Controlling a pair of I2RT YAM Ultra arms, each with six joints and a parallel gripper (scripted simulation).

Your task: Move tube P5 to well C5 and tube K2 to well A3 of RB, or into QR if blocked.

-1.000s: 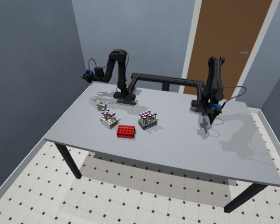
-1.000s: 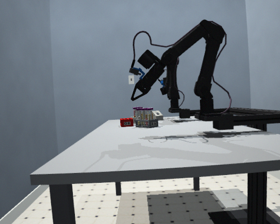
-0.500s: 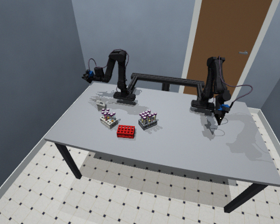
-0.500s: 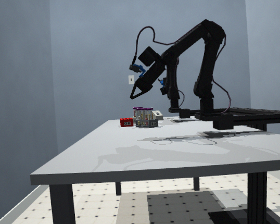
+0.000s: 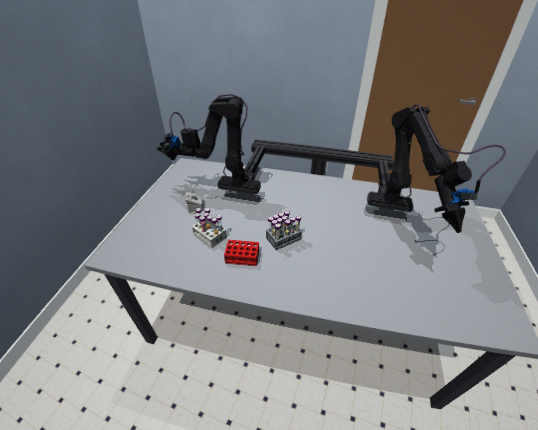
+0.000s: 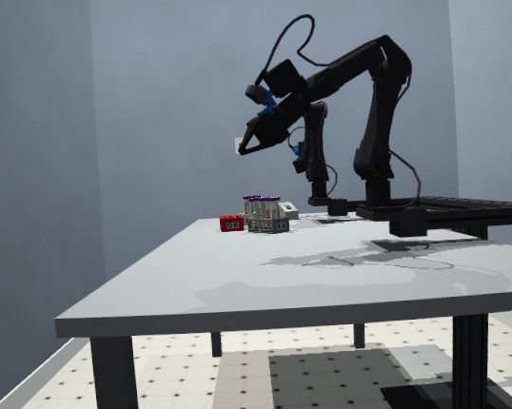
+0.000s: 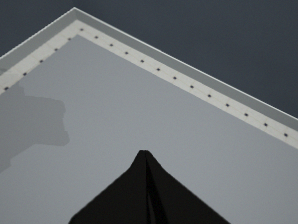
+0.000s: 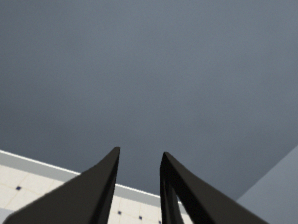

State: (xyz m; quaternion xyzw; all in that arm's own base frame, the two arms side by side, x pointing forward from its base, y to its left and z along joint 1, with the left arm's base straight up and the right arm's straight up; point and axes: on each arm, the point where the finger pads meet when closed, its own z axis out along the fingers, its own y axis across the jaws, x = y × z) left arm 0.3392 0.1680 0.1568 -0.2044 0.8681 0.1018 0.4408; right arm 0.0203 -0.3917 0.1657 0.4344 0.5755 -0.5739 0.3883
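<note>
The grey rack RA (image 5: 287, 241) (image 6: 282, 226) stands on the bench, crowded with upright purple-capped tubes (image 5: 278, 226). The white rack RB (image 5: 218, 239), beside it, holds several purple-capped tubes (image 5: 203, 220). The red quarantine rack QR (image 5: 242, 261) (image 6: 225, 223) shows no tubes. Labels on tubes and wells are too small to read. My left gripper (image 5: 459, 230) (image 6: 241, 152) (image 7: 143, 158) is shut and empty, above the bench and far from the racks. My right gripper (image 5: 160, 149) (image 8: 140, 157) is partly open and empty, raised beyond the racks, pointing away toward the wall.
The pale DONE box (image 5: 193, 200) (image 6: 288, 209) sits behind RB, toward the right arm's base; its lamp is too small to read. The bench (image 5: 363, 280) (image 6: 165, 281) carries shadows of the arms. A black beam (image 5: 323, 152) runs behind the bench between the arm bases.
</note>
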